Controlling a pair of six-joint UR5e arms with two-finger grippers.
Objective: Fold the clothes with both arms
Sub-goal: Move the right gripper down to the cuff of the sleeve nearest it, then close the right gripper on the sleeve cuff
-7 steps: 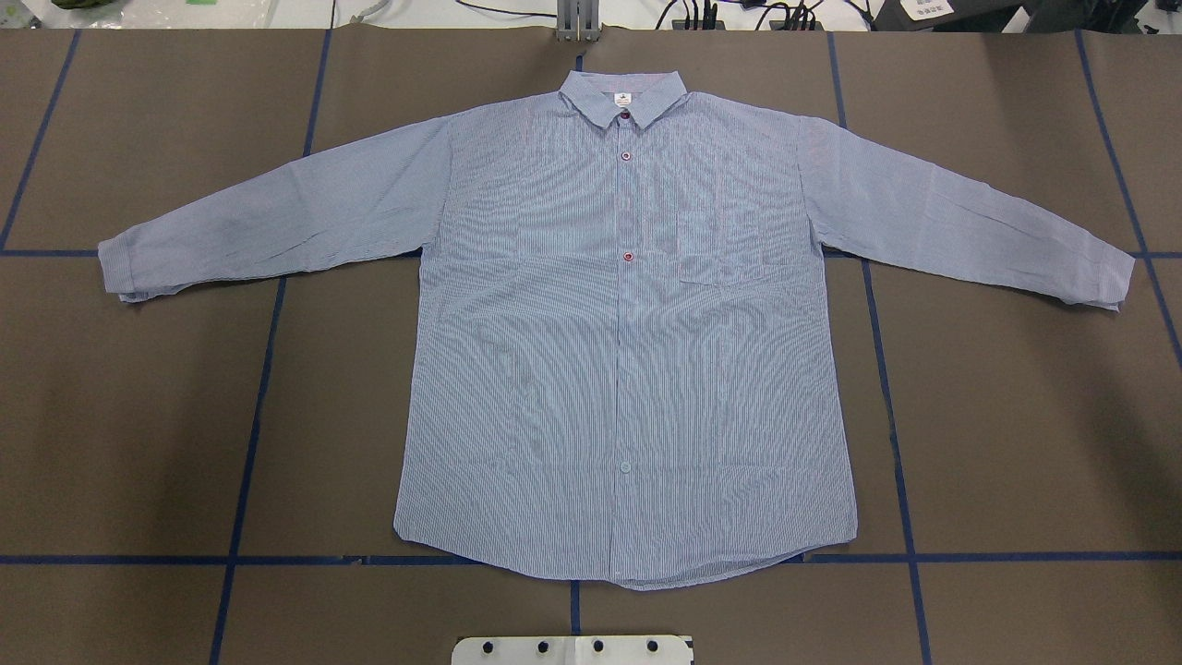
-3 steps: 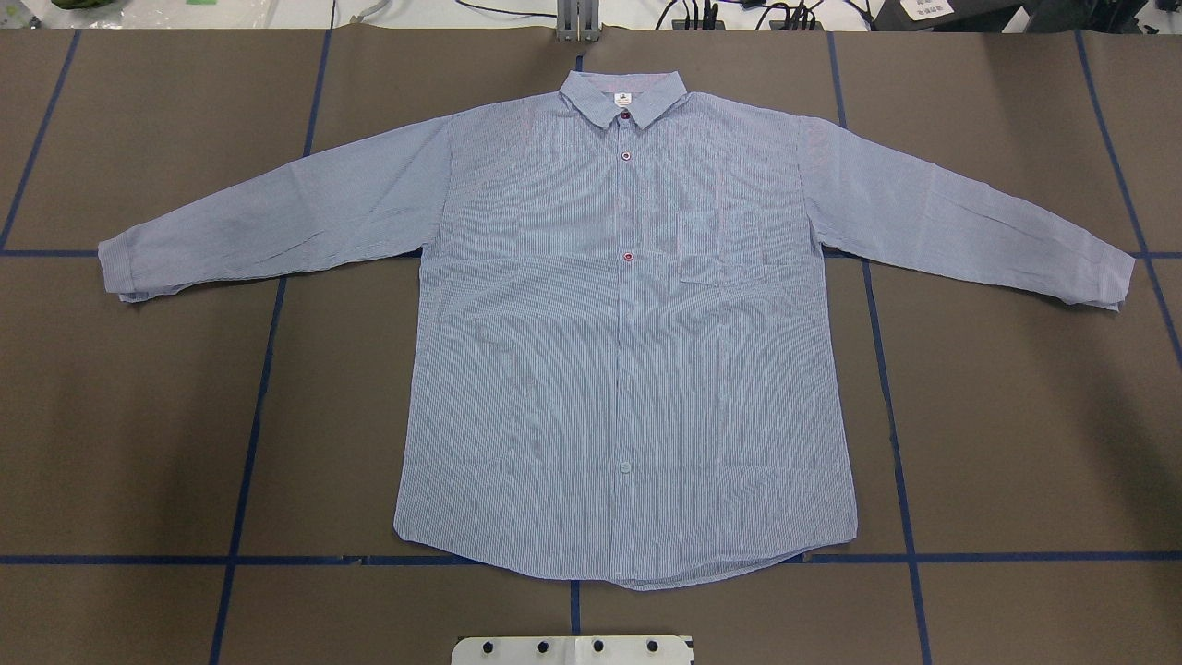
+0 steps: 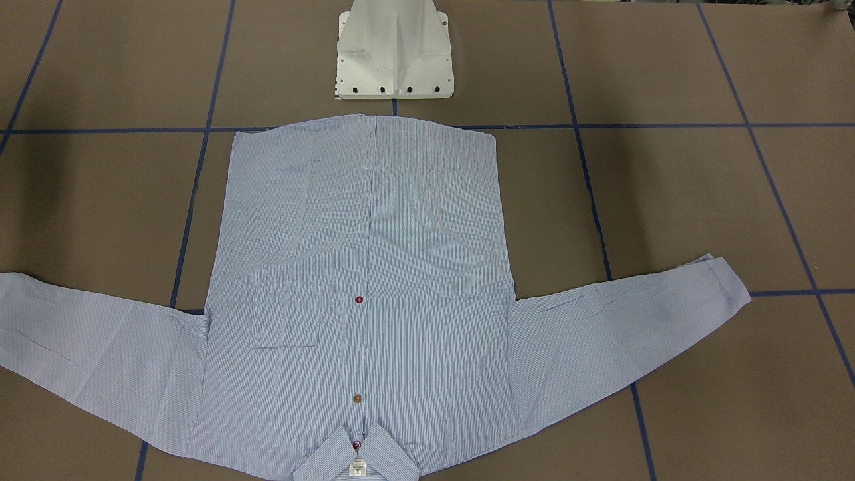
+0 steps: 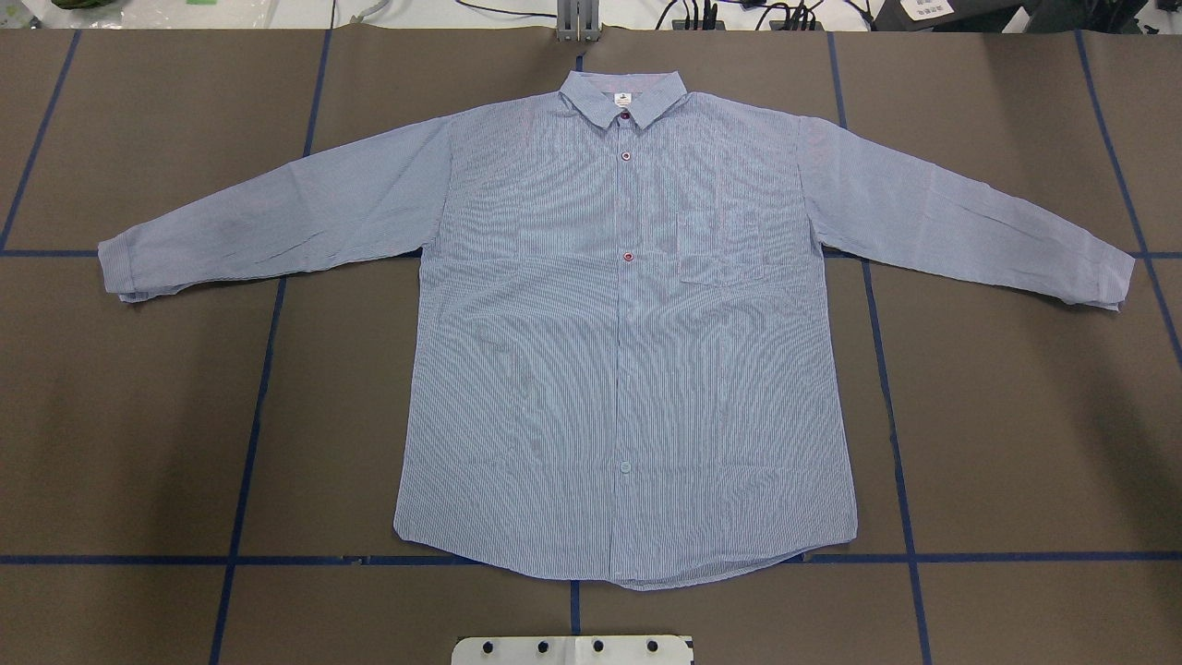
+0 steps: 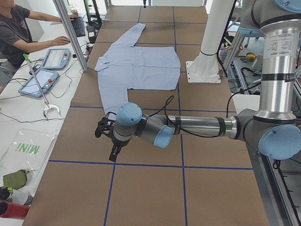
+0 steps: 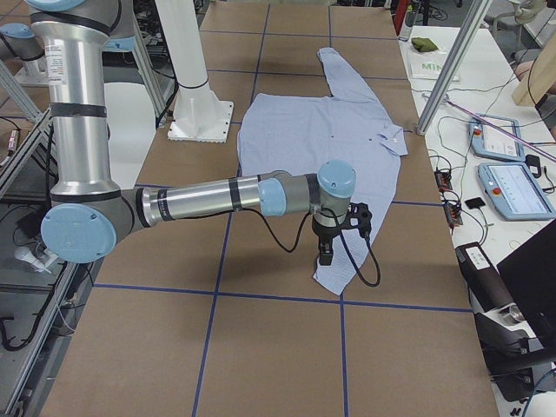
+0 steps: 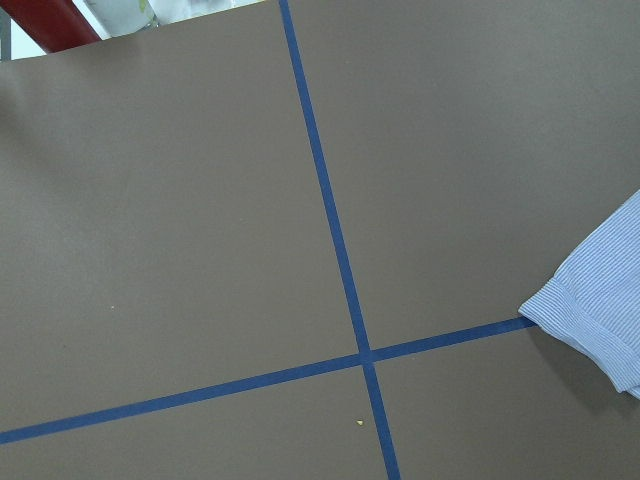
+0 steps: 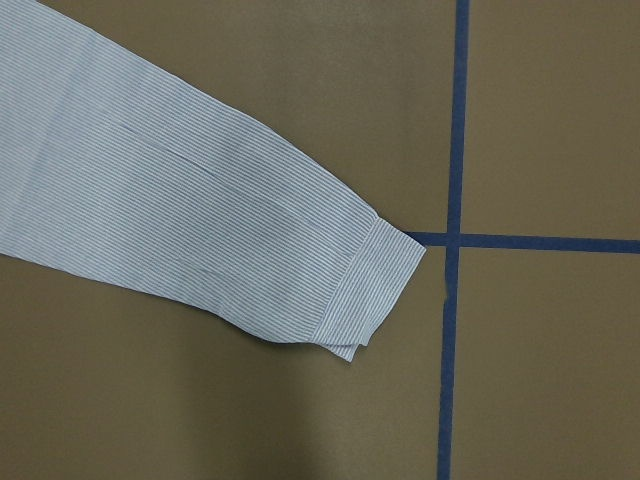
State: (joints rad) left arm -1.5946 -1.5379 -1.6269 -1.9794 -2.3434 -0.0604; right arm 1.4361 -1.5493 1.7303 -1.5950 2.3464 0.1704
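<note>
One light-blue striped shirt (image 4: 628,351) lies flat, buttoned side up, in the middle of the brown worktop (image 4: 1016,416). Its collar points to the far edge, its hem to the robot's edge, and its sleeves spread toward both ends. The left arm (image 5: 197,126) holds the left fingers (image 5: 113,154) above the worktop's left end, near one cuff (image 7: 590,320). The right arm (image 6: 200,201) holds the right fingers (image 6: 324,254) over the opposite cuff (image 8: 370,290). I cannot tell whether either pair is spread or pressed together.

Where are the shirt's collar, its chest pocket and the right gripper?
collar (image 4: 591,98): overhead view, on the wing at the view's left.
chest pocket (image 4: 725,247): overhead view, on the pocket's middle.
right gripper (image 6: 324,258): exterior right view, between its fingertips.
</note>
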